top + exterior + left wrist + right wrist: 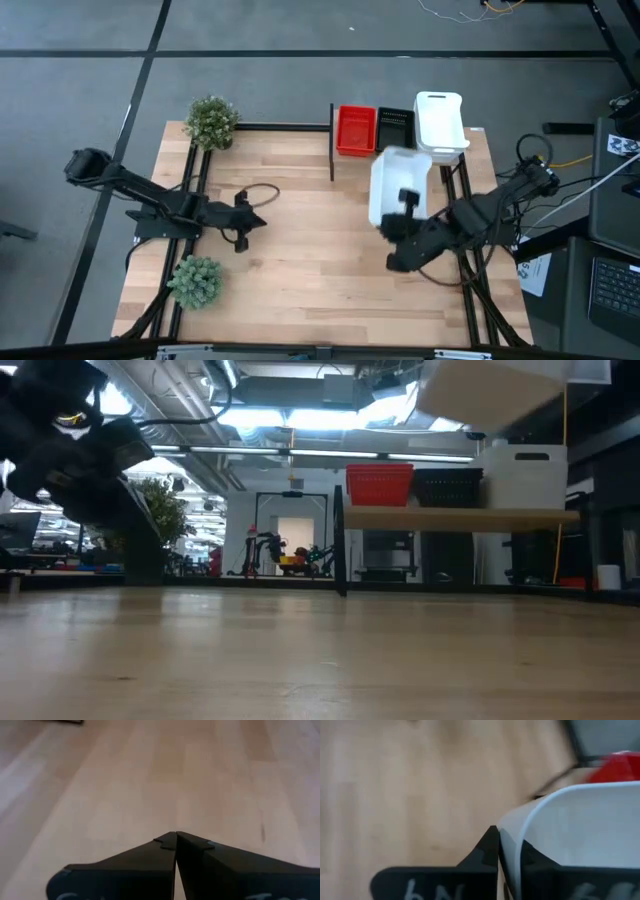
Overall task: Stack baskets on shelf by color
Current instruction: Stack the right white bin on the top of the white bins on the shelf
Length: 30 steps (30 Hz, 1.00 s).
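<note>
Three basket stacks (pixel 400 128) side by side on the shelf (pixel 460 516)

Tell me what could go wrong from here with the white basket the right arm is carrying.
The right gripper pinches only one wall of the white basket, so it may tilt or slip. The carried basket is high and close to the white stack on the shelf; a misjudged approach could knock that stack or land it off-centre, next to the black baskets.
</note>
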Motion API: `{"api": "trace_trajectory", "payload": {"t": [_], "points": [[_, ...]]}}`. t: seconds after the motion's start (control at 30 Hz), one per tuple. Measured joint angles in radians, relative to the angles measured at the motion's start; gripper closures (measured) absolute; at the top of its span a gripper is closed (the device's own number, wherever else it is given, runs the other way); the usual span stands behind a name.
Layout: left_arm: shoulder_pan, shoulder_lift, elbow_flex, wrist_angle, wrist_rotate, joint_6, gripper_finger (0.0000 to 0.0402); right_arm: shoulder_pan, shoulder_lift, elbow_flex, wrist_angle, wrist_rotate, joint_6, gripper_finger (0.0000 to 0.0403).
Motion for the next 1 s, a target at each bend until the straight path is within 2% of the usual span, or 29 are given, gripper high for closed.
{"api": "trace_trajectory", "payload": {"t": [0.1, 0.23, 0.3, 0.37, 0.47, 0.63, 0.73, 0.8, 0.87, 1.0], "points": [[0.069, -0.067, -0.068, 0.055, 0.035, 0.063, 0.0402, -0.041, -0.010, 0.106, -0.163, 0.072, -0.035, 0.0402], [0.129, -0.150, -0.137, 0.066, 0.046, 0.069, 0.0402, -0.135, -0.023, 0.228, -0.375, 0.147, -0.096, 0.0403], [0.139, -0.192, -0.152, 0.033, 0.040, 0.069, 0.0402, -0.202, -0.050, 0.261, -0.370, 0.153, -0.188, 0.0403], [0.134, -0.225, -0.152, 0.001, 0.018, 0.075, 0.0402, -0.285, -0.093, 0.265, -0.353, 0.111, -0.312, 0.0403], [0.119, -0.266, -0.152, -0.021, -0.007, 0.119, 0.0401, -0.452, -0.156, 0.239, -0.382, 0.082, -0.365, 0.0403], [0.092, -0.322, -0.152, -0.020, -0.008, 0.147, 0.0402, -0.707, -0.280, 0.131, -0.289, -0.091, -0.639, 0.0403], [0.072, -0.357, -0.152, -0.019, -0.007, 0.149, 0.0402, -0.852, -0.321, 0.069, -0.249, -0.233, -0.790, 0.0403], [0.059, -0.384, -0.152, -0.018, -0.007, 0.159, 0.0402, -0.938, -0.331, 0.031, -0.205, -0.309, -0.864, 0.0403], [0.044, -0.413, -0.152, -0.019, -0.006, 0.176, 0.0401, -1.025, -0.334, 0.007, -0.183, -0.337, -0.923, 0.0403], [0.023, -0.464, -0.152, -0.040, -0.006, 0.196, 0.0402, -1.181, -0.292, -0.022, -0.179, -0.459, -1.020, 0.0403]]}}
